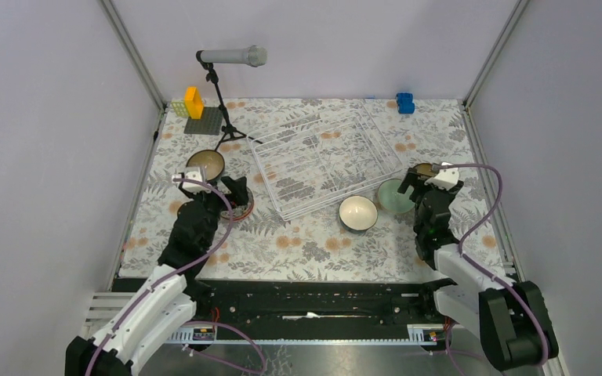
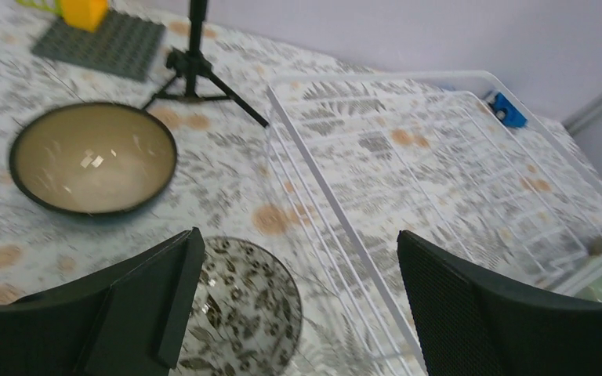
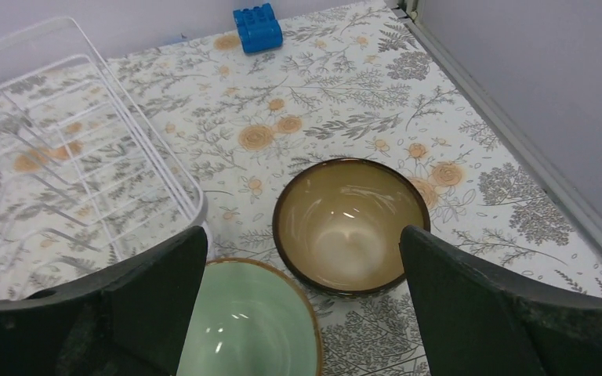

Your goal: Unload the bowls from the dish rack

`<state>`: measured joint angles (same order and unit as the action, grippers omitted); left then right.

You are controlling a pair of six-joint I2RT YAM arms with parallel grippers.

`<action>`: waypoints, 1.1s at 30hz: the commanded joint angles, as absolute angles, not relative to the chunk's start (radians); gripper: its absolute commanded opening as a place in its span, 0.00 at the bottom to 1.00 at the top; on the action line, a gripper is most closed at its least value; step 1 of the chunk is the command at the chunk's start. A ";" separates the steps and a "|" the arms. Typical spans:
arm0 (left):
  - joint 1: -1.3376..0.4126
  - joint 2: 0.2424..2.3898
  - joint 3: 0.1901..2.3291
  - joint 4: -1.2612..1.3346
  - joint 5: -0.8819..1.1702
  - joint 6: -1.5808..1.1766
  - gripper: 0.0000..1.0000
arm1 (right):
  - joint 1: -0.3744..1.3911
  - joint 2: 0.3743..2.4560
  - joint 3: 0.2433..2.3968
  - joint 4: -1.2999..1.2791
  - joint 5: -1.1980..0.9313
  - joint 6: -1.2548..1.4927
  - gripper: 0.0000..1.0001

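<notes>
Floral-print surface (image 1: 313, 243) carries the large white wire-grid dish rack (image 1: 325, 163), skewed at centre. We count five ceramic bowls outside it. Left of the rack: dark brown beige-lined bowl (image 1: 204, 164), dark floral bowl (image 2: 243, 309). Right: white-lined bowl (image 1: 358, 212), pale green bowl (image 3: 247, 325), brown-rimmed tan bowl (image 3: 350, 223). Left hand (image 2: 298, 266) gapes wide over the floral bowl. Right hand (image 3: 304, 266) gapes wide over the green and tan bowls.

Five bowls (image 1: 358, 212), one dish rack (image 1: 321, 160), one microphone stand (image 1: 218, 98), one blue block (image 1: 404, 103).

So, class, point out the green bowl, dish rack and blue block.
green bowl (image 3: 247, 325), right wrist view, inside
dish rack (image 1: 325, 160), top view, wire floor
blue block (image 3: 257, 27), right wrist view, top
</notes>
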<state>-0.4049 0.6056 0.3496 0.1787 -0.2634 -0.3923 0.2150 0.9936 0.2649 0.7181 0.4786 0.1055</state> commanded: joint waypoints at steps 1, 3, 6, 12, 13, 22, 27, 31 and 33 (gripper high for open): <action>-0.403 0.678 0.283 0.498 -0.384 -0.204 0.99 | 0.213 1.080 0.200 1.034 0.517 -0.067 1.00; -0.400 0.741 0.278 0.553 -0.427 -0.148 0.99 | 0.213 1.171 0.198 1.115 0.497 -0.110 1.00; -0.368 0.827 0.299 0.572 -0.472 -0.096 0.99 | 0.209 1.271 0.205 1.175 0.485 -0.104 1.00; -0.210 0.939 0.206 0.773 -0.349 -0.161 0.99 | 0.172 1.341 0.251 1.203 0.452 -0.104 1.00; -0.188 0.963 0.192 0.810 -0.336 -0.160 0.99 | 0.167 1.346 0.257 1.196 0.439 -0.103 1.00; -0.077 1.236 0.161 1.033 -0.253 -0.153 0.99 | 0.164 1.319 0.238 1.180 0.413 -0.101 1.00; -0.052 1.317 0.209 1.055 -0.209 -0.133 0.99 | 0.163 1.278 0.228 1.105 0.407 -0.080 1.00; -0.052 1.390 0.192 1.175 -0.204 -0.113 0.99 | 0.158 1.347 0.198 1.159 0.418 -0.049 1.00; -0.053 1.443 0.221 1.175 -0.164 -0.089 0.97 | 0.158 1.438 0.183 1.270 0.437 -0.048 1.00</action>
<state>-0.0578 1.3666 0.1787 1.0290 -0.2333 -0.1268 0.1650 1.3289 0.2081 1.1110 0.4168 -0.0692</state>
